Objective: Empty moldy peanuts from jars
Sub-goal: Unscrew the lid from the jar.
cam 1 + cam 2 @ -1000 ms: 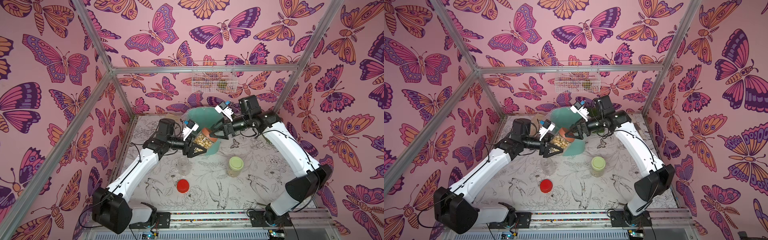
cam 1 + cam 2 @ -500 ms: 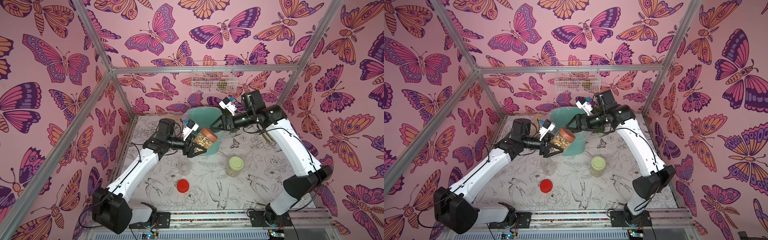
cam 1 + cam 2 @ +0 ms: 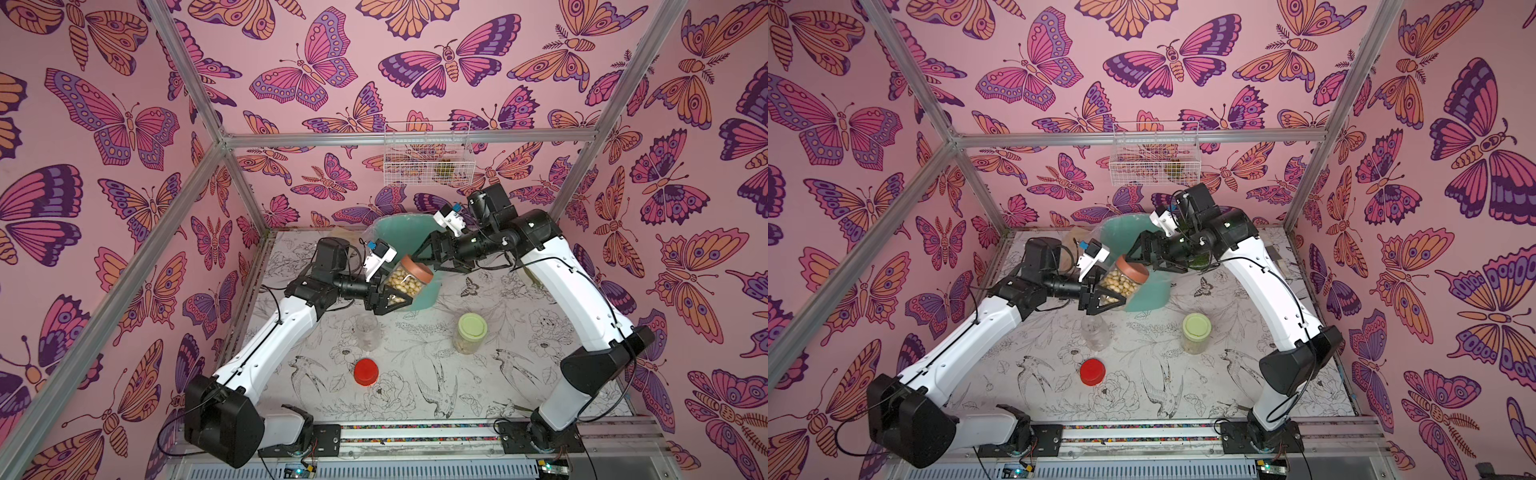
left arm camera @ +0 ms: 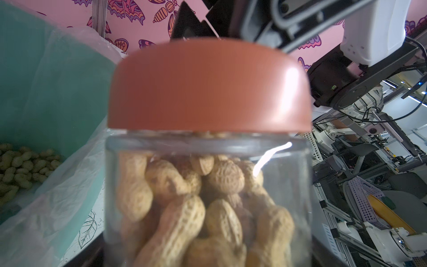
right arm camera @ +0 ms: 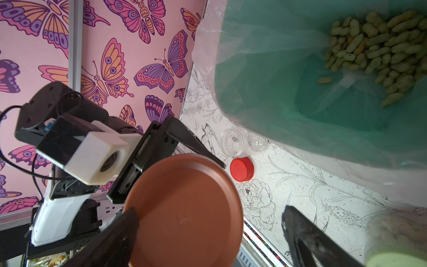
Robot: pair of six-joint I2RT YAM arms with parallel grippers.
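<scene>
My left gripper (image 3: pixel 388 297) is shut on a clear jar (image 3: pixel 405 282) with a brown lid (image 3: pixel 417 269), held tilted in front of the teal bin (image 3: pixel 395 232). The jar is full of moldy peanuts (image 4: pixel 196 203). My right gripper (image 3: pixel 428 255) stands open at the brown lid (image 5: pixel 184 212). One of its fingers (image 5: pixel 120 231) overlaps the lid's rim, and the other stands apart from it. More peanuts (image 5: pixel 381 50) lie in the bin. A green-lidded jar (image 3: pixel 471 338) with peanuts stands upright on the table. An empty open jar (image 3: pixel 368 334) stands near a loose red lid (image 3: pixel 366 372).
The bin's plastic liner (image 5: pixel 231 57) hangs over its rim. A white wire basket (image 3: pixel 426 153) hangs on the back wall above the bin. The pink butterfly walls and metal frame posts (image 3: pixel 187 199) close in the table on three sides.
The right gripper drew back from the brown lid toward the back wall, then came back to it, open throughout. The left arm and the jar stayed put.
</scene>
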